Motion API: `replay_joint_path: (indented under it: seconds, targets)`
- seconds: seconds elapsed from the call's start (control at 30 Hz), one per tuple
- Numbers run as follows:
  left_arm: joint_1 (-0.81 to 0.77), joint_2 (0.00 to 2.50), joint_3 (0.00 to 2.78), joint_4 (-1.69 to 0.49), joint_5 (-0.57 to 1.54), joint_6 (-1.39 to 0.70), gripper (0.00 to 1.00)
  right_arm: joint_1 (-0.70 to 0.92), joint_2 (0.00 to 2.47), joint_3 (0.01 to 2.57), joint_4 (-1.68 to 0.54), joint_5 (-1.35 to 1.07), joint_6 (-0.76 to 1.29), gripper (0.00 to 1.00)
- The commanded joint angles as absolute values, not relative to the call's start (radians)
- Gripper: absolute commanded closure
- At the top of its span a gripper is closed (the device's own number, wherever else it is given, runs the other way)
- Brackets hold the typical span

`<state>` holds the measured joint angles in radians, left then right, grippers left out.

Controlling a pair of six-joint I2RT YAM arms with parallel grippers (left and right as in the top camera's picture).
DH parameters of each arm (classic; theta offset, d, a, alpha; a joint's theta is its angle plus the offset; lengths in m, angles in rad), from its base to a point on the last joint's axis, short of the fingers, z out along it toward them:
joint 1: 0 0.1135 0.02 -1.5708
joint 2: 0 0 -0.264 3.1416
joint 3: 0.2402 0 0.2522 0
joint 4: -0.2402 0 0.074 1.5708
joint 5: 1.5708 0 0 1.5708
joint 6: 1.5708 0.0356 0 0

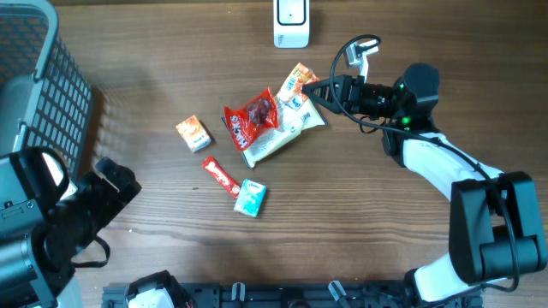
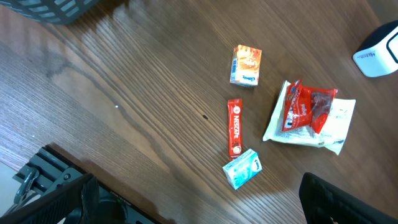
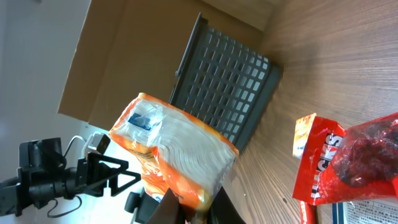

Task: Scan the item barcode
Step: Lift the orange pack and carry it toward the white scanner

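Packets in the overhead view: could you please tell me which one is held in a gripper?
The orange-and-white pack, pinched by the right gripper; the small orange box, red stick, teal pack and red bag all lie loose, ungripped.

Orange-white packet point(image 1: 297, 85) aloft, tilted; white scanner point(image 1: 291, 24) near

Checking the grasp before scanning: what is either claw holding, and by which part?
Right claw pinches the orange-and-white soft packet by one end; left claw empty.
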<state>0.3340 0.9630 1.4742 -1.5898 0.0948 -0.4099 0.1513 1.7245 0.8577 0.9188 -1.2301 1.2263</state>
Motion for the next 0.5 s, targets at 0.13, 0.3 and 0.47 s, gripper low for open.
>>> replay_joint_path:
  seconds: [0.13, 0.3, 0.47]
  targets:
    - [0.339, 0.963, 1.472, -1.588, 0.085, -0.423, 0.0, 0.149, 1.738, 0.867, 0.927, -1.255, 1.205, 0.96]
    - [0.339, 0.963, 1.472, -1.588, 0.085, -0.423, 0.0, 0.149, 1.738, 0.867, 0.927, -1.258, 1.204, 0.96]
    - [0.339, 0.963, 1.472, -1.588, 0.085, -0.423, 0.0, 0.15, 1.737, 0.867, 0.927, -1.217, 1.24, 0.96]
